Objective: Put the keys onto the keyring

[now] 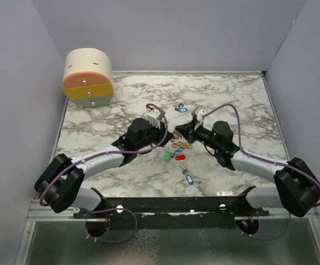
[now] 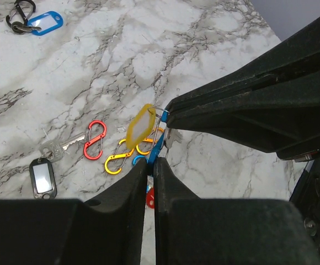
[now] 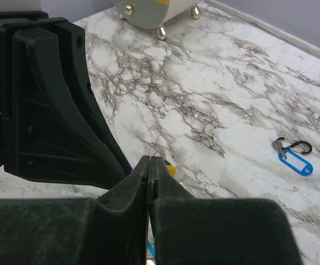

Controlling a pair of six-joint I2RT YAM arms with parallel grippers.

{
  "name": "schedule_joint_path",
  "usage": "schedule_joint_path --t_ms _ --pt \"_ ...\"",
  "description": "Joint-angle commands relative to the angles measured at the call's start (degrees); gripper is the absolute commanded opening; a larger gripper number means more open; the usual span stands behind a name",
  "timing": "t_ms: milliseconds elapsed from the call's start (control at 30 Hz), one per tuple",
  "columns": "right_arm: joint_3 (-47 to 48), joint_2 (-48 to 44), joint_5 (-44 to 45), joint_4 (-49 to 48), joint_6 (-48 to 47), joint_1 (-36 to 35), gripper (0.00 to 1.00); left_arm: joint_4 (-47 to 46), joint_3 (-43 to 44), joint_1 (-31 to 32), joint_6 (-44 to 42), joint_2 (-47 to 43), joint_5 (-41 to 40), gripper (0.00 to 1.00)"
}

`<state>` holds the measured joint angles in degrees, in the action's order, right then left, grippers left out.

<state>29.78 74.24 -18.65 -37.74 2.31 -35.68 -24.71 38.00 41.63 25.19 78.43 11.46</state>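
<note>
My left gripper (image 2: 150,161) is shut on a blue clip (image 2: 156,148) and holds it up off the marble. My right gripper (image 2: 168,113) comes in from the right and is shut on the thin ring of the yellow-tag key (image 2: 139,128), tip to tip with the clip. In the top view the two grippers meet mid-table, the left gripper (image 1: 170,136) beside the right gripper (image 1: 177,134). Green-tag (image 1: 168,156), red-tag (image 1: 180,157) and blue-tag (image 1: 189,179) keys lie below them. In the right wrist view the shut right gripper (image 3: 150,161) hides most of the yellow tag (image 3: 171,170).
Red (image 2: 94,141), yellow (image 2: 116,160) and orange (image 2: 149,144) clips lie under the grippers, with a black-tag key (image 2: 41,178) to their left. Another blue tag on a black clip (image 1: 180,108) lies further back. A round drawer box (image 1: 88,77) stands at the back left.
</note>
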Motion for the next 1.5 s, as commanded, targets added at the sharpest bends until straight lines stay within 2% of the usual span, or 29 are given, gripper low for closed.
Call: schedule_joint_path --t_ms 0,133,467,800,1233,1267,1400,1467 --pt "-0.3 -0.5 1.9 -2.2 0.0 -0.4 0.01 -2.2 -0.5 -0.1 0.1 0.1 1.7 0.08" --pt "0.1 0.0 2.0 -1.9 0.1 -0.4 0.01 -2.2 -0.6 -0.1 0.3 -0.6 1.1 0.00" --pt "1.1 0.4 6.7 0.5 0.3 -0.4 0.01 -2.2 -1.1 -0.1 0.5 -1.5 -0.7 0.00" --pt "2.6 1.5 15.1 3.6 1.7 -0.4 0.01 -2.2 -2.0 -0.1 0.8 -3.2 -2.3 0.00" --pt "2.5 0.9 13.8 3.6 1.5 -0.4 0.01 -2.2 -1.2 -0.1 1.1 -2.6 -3.2 0.00" --pt "2.4 0.6 14.1 3.6 1.6 -0.4 0.01 -2.2 -1.2 -0.1 1.1 -2.5 -3.7 0.02" --pt "1.9 -0.8 15.7 3.8 1.5 -0.4 0.01 -1.3 -1.6 -0.3 2.5 -2.8 -7.7 0.46" --pt "1.8 -1.3 16.1 3.9 1.4 -0.4 0.01 -0.3 -1.8 -0.3 2.8 -3.6 -10.1 0.60"
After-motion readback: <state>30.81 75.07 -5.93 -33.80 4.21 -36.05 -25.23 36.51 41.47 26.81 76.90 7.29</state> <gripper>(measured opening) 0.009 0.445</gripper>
